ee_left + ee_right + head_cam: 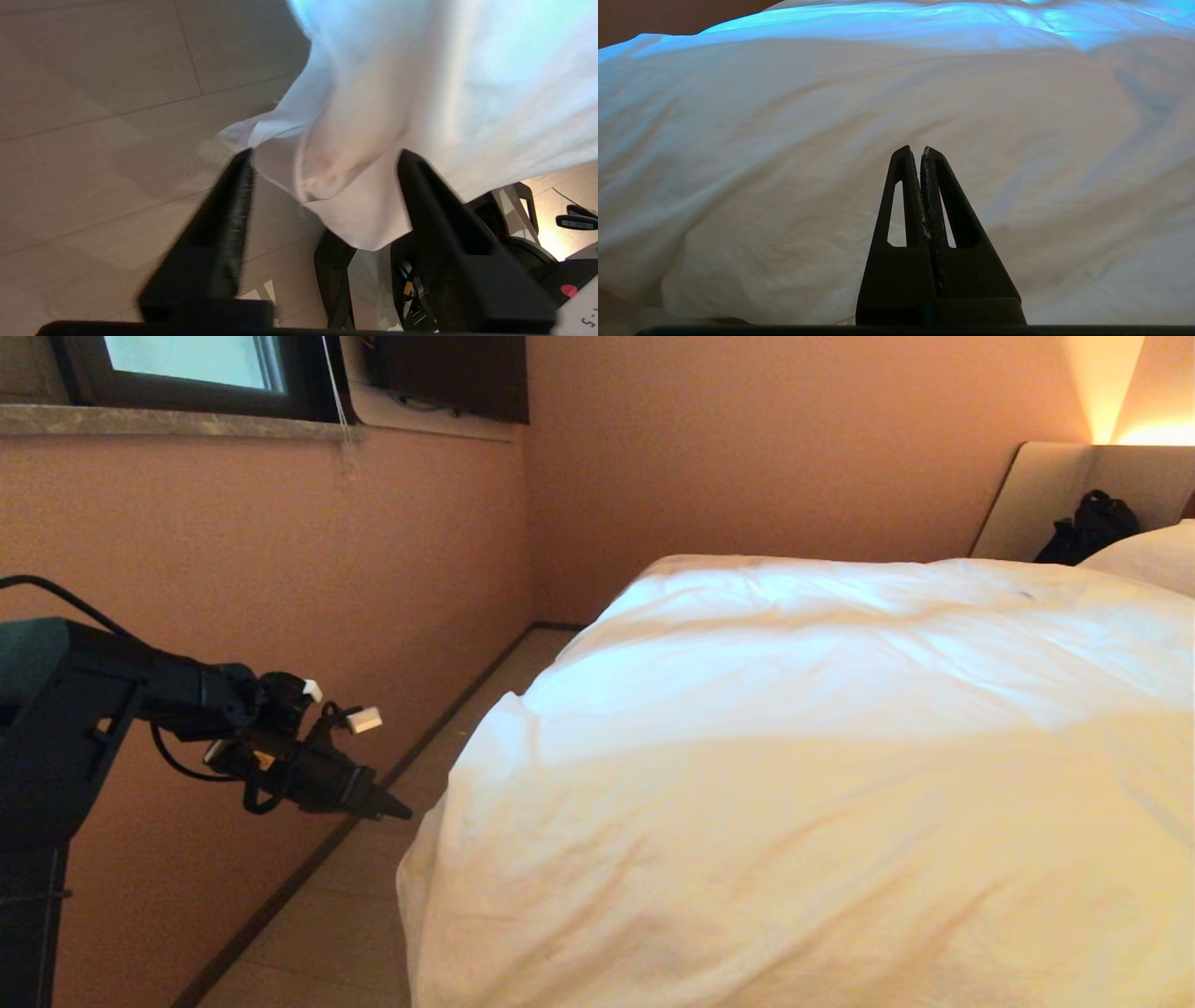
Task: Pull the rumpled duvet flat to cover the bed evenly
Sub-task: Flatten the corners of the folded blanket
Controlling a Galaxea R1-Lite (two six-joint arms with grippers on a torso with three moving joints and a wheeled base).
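The puffy white duvet (803,756) lies spread over the bed, and its near left corner droops over the side. The bed's beige headboard (1046,495) shows at the far right. My left gripper (397,810) hovers over the floor just left of that corner, apart from it. In the left wrist view the left gripper (325,156) is open, and the hanging duvet corner (355,205) sits loose beyond the fingers (229,224), gripped by neither. My right gripper (917,149) is shut and empty, pointing at the duvet (784,140).
A narrow strip of wood floor (373,896) runs between the pink wall (280,569) and the bed. A white pillow (1153,555) and a black bag (1088,527) rest by the headboard. My own base (514,252) shows under the duvet corner.
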